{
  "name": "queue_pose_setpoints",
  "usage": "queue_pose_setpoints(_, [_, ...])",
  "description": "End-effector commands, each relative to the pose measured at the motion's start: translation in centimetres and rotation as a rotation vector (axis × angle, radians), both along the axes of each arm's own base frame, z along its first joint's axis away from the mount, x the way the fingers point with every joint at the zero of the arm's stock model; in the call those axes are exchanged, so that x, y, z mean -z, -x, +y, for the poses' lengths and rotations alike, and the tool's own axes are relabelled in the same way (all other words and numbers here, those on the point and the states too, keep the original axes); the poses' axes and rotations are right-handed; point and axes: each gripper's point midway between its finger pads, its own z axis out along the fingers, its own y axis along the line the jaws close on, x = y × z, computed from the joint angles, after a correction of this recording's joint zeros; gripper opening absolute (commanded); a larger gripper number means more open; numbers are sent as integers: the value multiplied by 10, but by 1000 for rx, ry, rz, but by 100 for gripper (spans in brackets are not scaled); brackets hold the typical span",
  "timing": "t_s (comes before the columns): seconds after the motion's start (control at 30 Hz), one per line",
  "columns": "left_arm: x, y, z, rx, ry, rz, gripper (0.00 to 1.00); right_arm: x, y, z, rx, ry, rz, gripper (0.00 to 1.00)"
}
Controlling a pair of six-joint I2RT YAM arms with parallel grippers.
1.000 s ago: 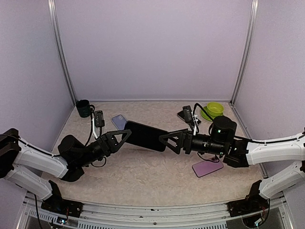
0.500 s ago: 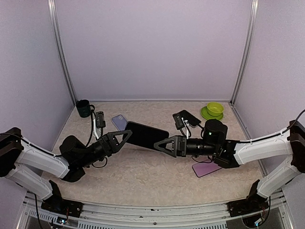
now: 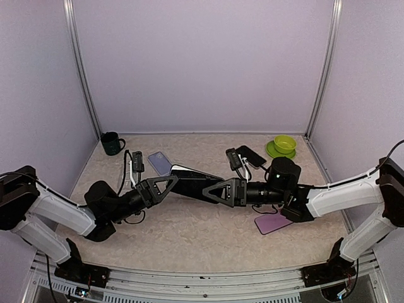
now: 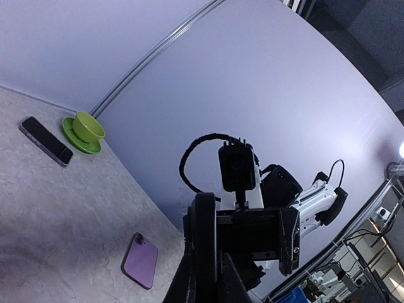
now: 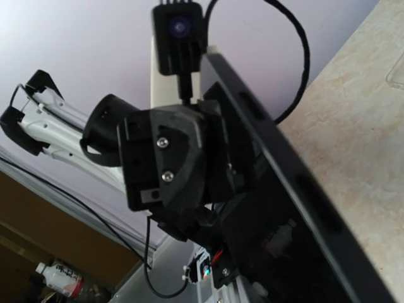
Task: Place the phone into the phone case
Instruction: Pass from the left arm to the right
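The task looked nearly done. The left claw (image 3: pixel 169 184) was pinched shut on one thin edge of a flat black slab (image 3: pixel 189 180), holding it in the air over the middle of the worktop (image 3: pixel 189 237). I took the slab for the phone already in its black case, given the slots along its side in the right wrist view. The right claw (image 3: pixel 212 189) stood wide astride the slab's other end. Whether its pads touched the slab could not be told. The purple phone (image 3: pixel 274 222) lay flat near the worktop's right edge, well apart from the slab. What remained, by my reckoning, was pressing the phone fully into the case and setting the two down.
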Motion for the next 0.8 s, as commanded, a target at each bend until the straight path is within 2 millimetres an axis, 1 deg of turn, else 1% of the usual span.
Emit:
queue_pose_setpoints(0.0, [-19,1,1,3,85,-24,0,-15,0,4,-25,-50,-28,81])
queue_pose_setpoints(0.4, [-6,-2,-4,22,101,22,0,-12,2,7,-46,-65,-26,76])
queue_pose_setpoints(0.5, [-4,-2,-3,19,101,26,0,-13,2,6,-44,-67,-31,72])
queue_pose_setpoints(0.63, [-2,-4,-1,6,94,34,0,-14,0,5,-29,-70,-42,62])
queue_pose_setpoints(0.67, [-1,-4,-1,5,93,36,0,-15,0,4,-27,-72,-46,57])
queue_pose_setpoints(0.77, [0,-4,-2,6,91,40,0,-18,1,4,-33,-85,-57,35])
